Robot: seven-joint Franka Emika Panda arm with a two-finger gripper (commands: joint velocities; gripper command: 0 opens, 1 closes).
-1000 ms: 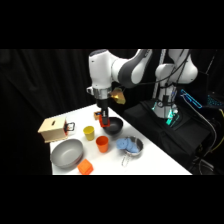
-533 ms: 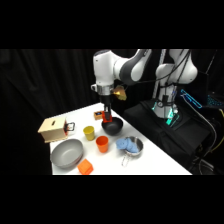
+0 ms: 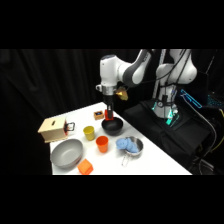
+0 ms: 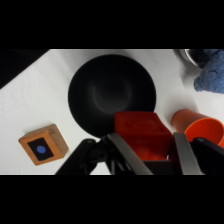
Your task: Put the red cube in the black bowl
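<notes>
The red cube (image 4: 141,135) sits between my gripper's two fingers (image 4: 147,150), which are shut on its sides. Directly beneath and just beyond it lies the black bowl (image 4: 107,92), round, glossy and empty. In the side view my gripper (image 3: 107,116) hangs over the black bowl (image 3: 113,127) near the table's far edge, and a sliver of the red cube (image 3: 106,117) shows at the fingertips, a little above the bowl's rim.
An orange cup (image 3: 102,144) and a yellow cup (image 3: 89,132) stand in front of the bowl. A grey bowl (image 3: 66,153), a paler orange block (image 3: 85,167), a metal pan with a blue cloth (image 3: 130,146), a wooden box (image 3: 54,129) and a small wooden block (image 4: 43,144) share the table.
The arm has carried the red cube to the right and down, from above the orange cup's side to over the black bowl.
</notes>
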